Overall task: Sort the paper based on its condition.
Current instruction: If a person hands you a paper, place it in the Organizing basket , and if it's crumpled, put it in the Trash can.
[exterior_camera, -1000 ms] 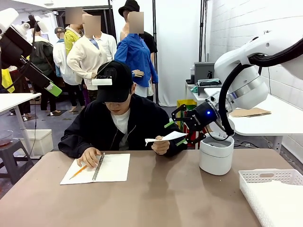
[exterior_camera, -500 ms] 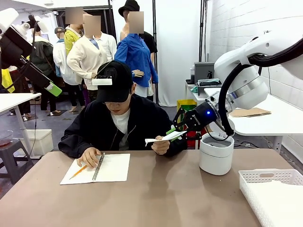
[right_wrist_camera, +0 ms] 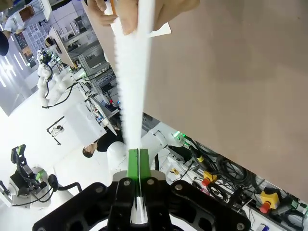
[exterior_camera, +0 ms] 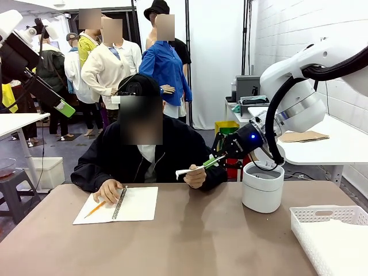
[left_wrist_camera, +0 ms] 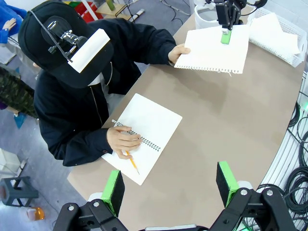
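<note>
The person holds out one sheet of paper [exterior_camera: 191, 170] above the far side of the table, one hand [exterior_camera: 196, 177] on its near end. My right gripper [exterior_camera: 214, 162] is shut on the sheet's other edge. From above, the paper [left_wrist_camera: 211, 50] is flat with a ragged torn edge, and a green pad [left_wrist_camera: 225, 36] presses on it. In the right wrist view the paper [right_wrist_camera: 133, 72] runs edge-on away from my right gripper [right_wrist_camera: 138, 161]. My left gripper [left_wrist_camera: 170, 185] hangs high over the table, open, with nothing between its fingers.
An open spiral notebook [exterior_camera: 137, 203] lies left of centre under the person's other hand [exterior_camera: 108, 188], which holds a pencil. A white round bin [exterior_camera: 263, 187] stands right of centre. A white basket [exterior_camera: 321, 214] with white sheets sits at the right front.
My right gripper's jaws have closed from wide apart onto the edge of the sheet. The person's hand still holds the other end, and the left arm has not moved.
</note>
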Available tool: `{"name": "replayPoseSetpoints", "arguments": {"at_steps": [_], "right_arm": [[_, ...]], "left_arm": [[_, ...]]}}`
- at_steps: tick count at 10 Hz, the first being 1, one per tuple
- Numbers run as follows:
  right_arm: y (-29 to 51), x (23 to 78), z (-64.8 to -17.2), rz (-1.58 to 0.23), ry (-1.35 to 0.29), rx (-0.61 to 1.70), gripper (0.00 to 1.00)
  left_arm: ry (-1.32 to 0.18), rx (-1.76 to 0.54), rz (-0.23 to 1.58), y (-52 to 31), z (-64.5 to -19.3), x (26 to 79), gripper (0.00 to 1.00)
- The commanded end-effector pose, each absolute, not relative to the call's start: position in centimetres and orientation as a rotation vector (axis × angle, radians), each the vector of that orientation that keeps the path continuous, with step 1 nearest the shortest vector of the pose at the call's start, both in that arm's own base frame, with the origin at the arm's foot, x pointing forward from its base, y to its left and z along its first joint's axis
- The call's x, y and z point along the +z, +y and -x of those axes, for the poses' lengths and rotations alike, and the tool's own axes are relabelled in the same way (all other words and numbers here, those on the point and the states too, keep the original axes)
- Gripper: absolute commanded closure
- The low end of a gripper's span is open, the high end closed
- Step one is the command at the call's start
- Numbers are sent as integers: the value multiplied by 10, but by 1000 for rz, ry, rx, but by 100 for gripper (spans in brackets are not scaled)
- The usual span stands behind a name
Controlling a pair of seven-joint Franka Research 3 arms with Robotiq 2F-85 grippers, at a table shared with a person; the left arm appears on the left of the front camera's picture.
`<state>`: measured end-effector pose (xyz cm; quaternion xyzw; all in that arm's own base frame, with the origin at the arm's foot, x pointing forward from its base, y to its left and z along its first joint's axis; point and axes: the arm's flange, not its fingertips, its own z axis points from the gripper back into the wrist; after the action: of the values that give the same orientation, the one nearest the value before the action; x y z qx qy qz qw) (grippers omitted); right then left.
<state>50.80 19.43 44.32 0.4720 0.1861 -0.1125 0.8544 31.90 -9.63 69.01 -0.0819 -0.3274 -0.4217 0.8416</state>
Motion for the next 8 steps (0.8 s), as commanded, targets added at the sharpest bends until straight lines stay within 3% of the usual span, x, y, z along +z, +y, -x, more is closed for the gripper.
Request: {"name": "replayPoseSetpoints", "arguments": {"at_steps": [1, 4, 8], "right_arm": [[196, 447, -499, -986, 389, -242, 100], [197, 486, -470, -893, 148, -14, 100], [168, 539, -439, -814, -37, 138, 100]], "left_arm": [[-694, -891, 175, -96, -319, 691, 0], [-694, -891, 175, -96, -319, 691, 0], [-694, -891, 175, -96, -319, 691, 0]]}}
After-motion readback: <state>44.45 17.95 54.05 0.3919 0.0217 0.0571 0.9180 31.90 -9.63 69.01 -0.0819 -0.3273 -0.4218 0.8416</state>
